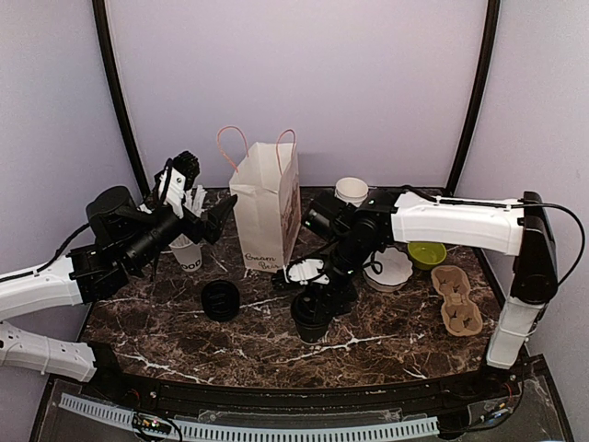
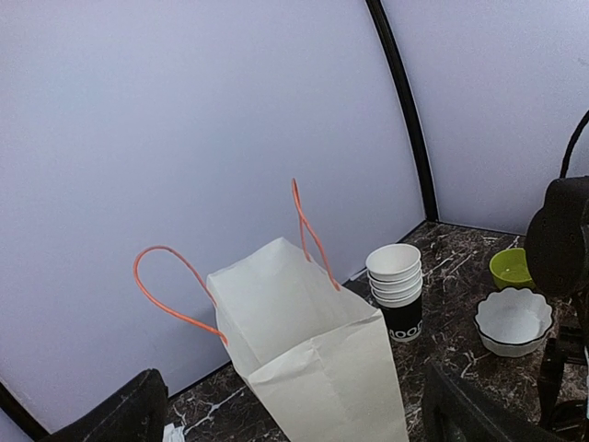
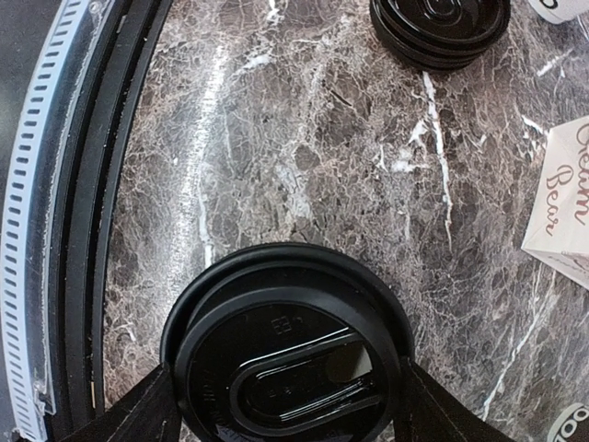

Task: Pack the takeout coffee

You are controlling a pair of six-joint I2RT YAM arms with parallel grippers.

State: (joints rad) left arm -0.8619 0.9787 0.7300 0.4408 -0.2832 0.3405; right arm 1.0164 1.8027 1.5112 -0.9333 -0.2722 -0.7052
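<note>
Filling the bottom of the right wrist view is the takeout coffee [image 3: 285, 354], its black lid pressed on and the sip slot facing the lens. It stands upright on the marble table [image 3: 304, 157], near the front edge and just in front of the paper bag [image 1: 267, 207].

The right gripper [image 3: 285, 405] comes at it from above, one finger [image 3: 133, 410] on each side of the cup just under the lid's rim. That is the natural place to take a lidded cup, since a squeeze on the wall below the rim would leave the lid undisturbed. The jaws straddle the cup closely, but I cannot tell whether they press on it yet or merely flank it.

Beyond the cup, a stack of spare lids [image 3: 440, 28] sits apart on the table, clear of the grasp.

The bag stands upright with its mouth open and its orange handles [image 2: 308, 226] raised, so a cup could likely be lowered straight in. The left gripper [image 1: 204, 191] hangs beside the bag with its jaws spread wide and nothing in them. My guess is that it waits there to steady the bag or hold its mouth open.

Further out are a stack of lidless cups [image 2: 396, 285], a white bowl [image 2: 513, 319], a green bowl [image 2: 511, 267] and a cardboard cup carrier [image 1: 457, 299], none of them in the way.
</note>
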